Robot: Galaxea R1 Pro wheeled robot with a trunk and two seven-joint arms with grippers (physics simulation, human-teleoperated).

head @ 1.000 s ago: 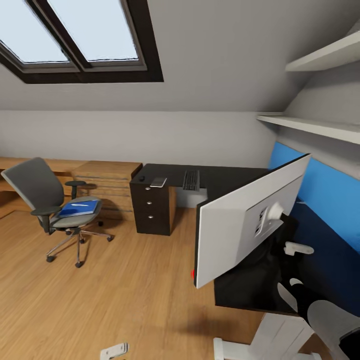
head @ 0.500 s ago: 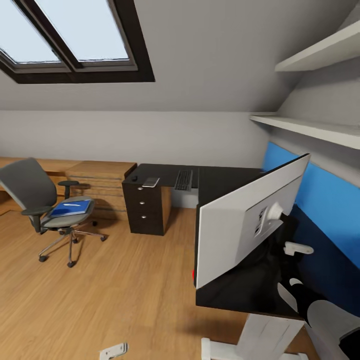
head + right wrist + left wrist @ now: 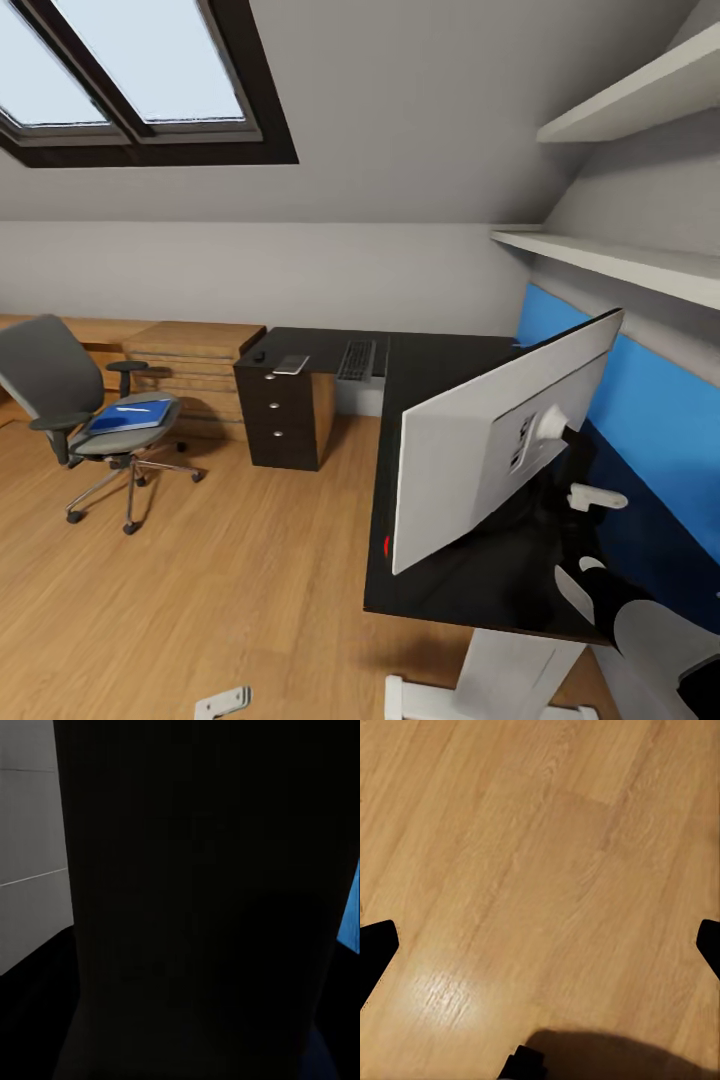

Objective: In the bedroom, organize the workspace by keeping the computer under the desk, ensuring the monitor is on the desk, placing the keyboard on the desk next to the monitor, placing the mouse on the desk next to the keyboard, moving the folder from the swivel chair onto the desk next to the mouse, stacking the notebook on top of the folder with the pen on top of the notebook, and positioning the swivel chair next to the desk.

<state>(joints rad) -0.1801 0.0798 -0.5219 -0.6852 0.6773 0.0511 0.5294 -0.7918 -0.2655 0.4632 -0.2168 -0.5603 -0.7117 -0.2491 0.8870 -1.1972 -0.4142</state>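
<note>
Monitor (image 3: 480,440) at desk (image 3: 440,590) near edge, upright, back outward.

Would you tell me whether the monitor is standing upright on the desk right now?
Upright, not tilted: in the head view the monitor rises straight over the desk, white back showing. Whether its base rests on the desk cannot be told.

The right arm (image 3: 640,625) reaches forward and up from the lower right of the head view, its white and black segments ending at a white wrist piece (image 3: 596,496); the fingers of that pincer are hidden, so how its jaws stand cannot be told. The left gripper (image 3: 540,945) points straight down, its two dark fingertips (image 3: 375,949) spread wide apart with nothing between them. A white part of the left arm (image 3: 225,702) shows at the bottom edge of the head view.
</note>
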